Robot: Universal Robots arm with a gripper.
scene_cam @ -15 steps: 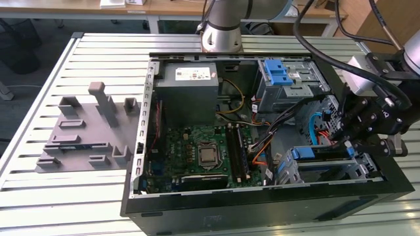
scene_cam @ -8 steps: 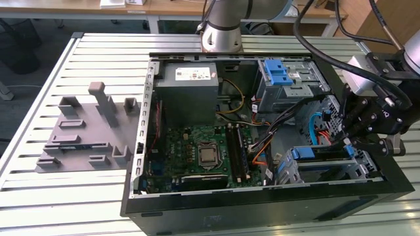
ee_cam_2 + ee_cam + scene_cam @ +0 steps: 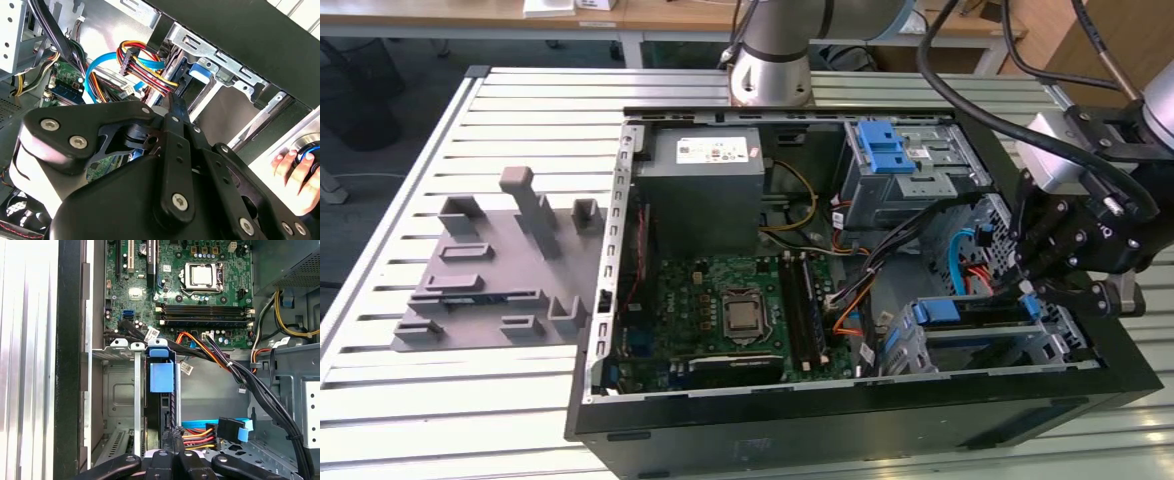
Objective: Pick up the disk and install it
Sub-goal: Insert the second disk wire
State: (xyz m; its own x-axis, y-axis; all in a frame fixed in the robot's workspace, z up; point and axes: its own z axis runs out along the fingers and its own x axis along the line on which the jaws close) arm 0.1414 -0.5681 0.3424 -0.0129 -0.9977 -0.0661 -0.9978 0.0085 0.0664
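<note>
Gripper [image 3: 1051, 262] (pointing down) beside seated disk [image 3: 970, 312]

exterior high overview, wrist views close inside case [image 3: 854, 420]

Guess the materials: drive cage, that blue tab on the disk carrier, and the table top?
Drive cage: bare sheet metal, dull silver, stamped holes. Blue tab: looks like moulded plastic, matte, uniform colour. Table top: probably aluminium, pale grey ribbed slats with soft sheen.

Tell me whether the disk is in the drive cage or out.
In. The disk stands on edge in a cage slot, its blue rail at the opening, with the gripper at its near end.
</note>
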